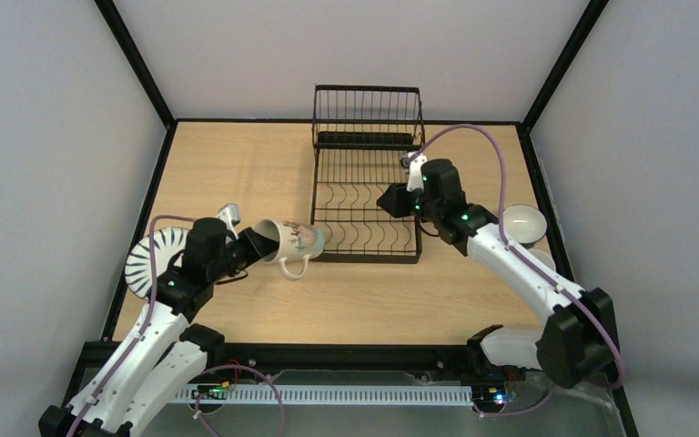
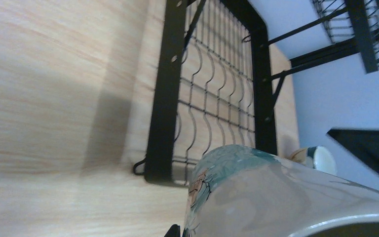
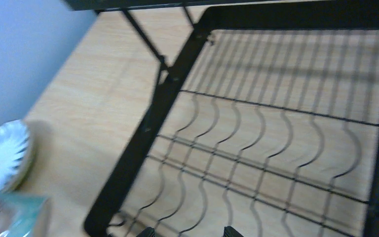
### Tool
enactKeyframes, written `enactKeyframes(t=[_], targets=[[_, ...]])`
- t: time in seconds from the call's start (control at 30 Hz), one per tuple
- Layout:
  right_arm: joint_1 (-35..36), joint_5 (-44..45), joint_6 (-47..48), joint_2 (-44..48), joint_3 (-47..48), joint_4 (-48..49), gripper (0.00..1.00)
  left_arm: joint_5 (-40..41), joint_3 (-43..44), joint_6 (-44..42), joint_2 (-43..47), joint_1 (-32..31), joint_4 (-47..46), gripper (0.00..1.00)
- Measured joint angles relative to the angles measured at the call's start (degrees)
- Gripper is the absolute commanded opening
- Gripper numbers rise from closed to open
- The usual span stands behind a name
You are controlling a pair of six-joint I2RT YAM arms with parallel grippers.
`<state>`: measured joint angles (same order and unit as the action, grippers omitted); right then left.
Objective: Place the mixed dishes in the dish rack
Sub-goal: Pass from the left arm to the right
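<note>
**Two grippers at the dish rack: one clamped on a mug, one spread**

Top view: the left gripper (image 1: 253,244) is clamped on the rim of a patterned mug (image 1: 296,241). The mug is held on its side, handle down, just beside the front left corner of the dish rack (image 1: 369,259). The right gripper (image 1: 393,201) hangs over the right part of the rack's slotted lower level. Only this view shows the upper basket (image 1: 367,114) whole and the bowl (image 1: 523,224) near the desk's (image 1: 237,164) right edge.

Right wrist view: the fingers stand apart with nothing between them, above the wavy wires. Past the rack's frame, the striped plate (image 1: 157,259) shows by the wall.

Left wrist view: the mug fills the lower right, with the rack's front bar close behind it.

Bare desk lies left of the rack and along its front. The plate sits at the left edge, partly under the left arm.
</note>
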<state>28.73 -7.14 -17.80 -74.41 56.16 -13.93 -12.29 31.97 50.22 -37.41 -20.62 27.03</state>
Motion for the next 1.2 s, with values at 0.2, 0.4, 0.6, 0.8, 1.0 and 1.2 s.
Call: enactKeyframes(t=[0.2, 0.4, 0.6, 0.8, 1.0, 1.2], targets=[[0.1, -12.7, -5.5, 7.6, -6.2, 3.1, 0.78, -1.3, -1.4, 3.6, -2.6, 0.0, -10.6, 0.02], [0.1, -22.9, -9.1, 11.2, -7.8, 5.9, 0.78, -2.6, -3.2, 7.2, -6.1, 0.0, -20.8, 0.02], [0.1, -31.7, -14.2, 11.6, -10.7, 10.8, 0.80, -3.2, -4.9, 10.8, -10.5, -1.1, -30.8, 0.02], [0.1, -38.2, -19.7, 11.4, -12.2, 16.3, 0.83, -3.2, -4.7, 13.1, -17.3, -4.3, -39.8, 0.02], [0.1, -42.2, -23.7, 11.3, -12.9, 20.3, 0.85, -3.1, -2.7, 13.7, -24.5, -7.4, -45.1, 0.02], [0.1, -43.8, -26.2, 11.5, -14.0, 21.8, 0.86, -3.1, -0.7, 14.8, -28.4, -8.0, -50.2, 0.02]])
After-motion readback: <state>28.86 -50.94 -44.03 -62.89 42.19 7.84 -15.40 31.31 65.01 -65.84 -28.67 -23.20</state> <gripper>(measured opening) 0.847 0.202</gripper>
